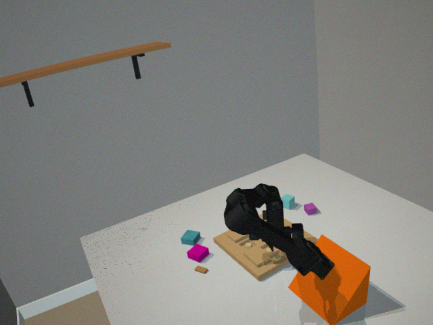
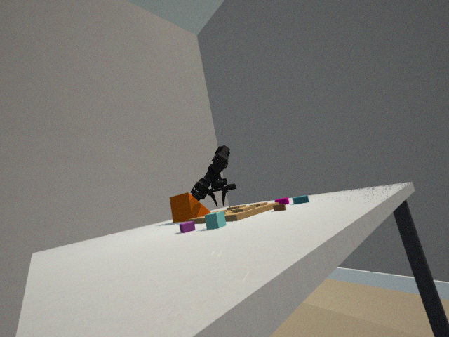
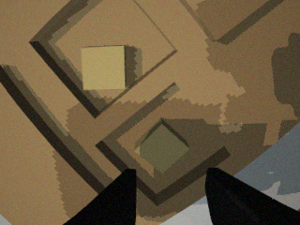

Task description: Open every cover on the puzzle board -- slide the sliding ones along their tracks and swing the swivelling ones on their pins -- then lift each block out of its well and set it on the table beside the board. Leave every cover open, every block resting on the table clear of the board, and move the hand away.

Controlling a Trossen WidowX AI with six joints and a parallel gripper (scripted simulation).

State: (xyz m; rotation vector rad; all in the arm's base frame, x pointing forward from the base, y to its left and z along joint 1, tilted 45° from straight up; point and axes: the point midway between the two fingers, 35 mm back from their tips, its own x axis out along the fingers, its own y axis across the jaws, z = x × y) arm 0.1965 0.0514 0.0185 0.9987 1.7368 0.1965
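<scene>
Blocks (image 3: 103, 67) remain in two uncovered wells of the board (image 1: 234, 250); my gripper (image 3: 171, 175) hovers part-open and empty above the nearer block (image 3: 163, 145), needing descent next.

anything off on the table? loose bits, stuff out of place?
One thing: a small brown piece lies loose on the table, apart from the board, near the magenta block. It matches the board's wood, possibly a detached cover. The four coloured blocks sit off the board.

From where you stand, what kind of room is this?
Probably a bare test room for robot practice: plain grey walls, one wooden wall shelf with nothing on it, and a white table carrying only a puzzle board, a large orange wedge, small coloured blocks and a small brown piece.
</scene>
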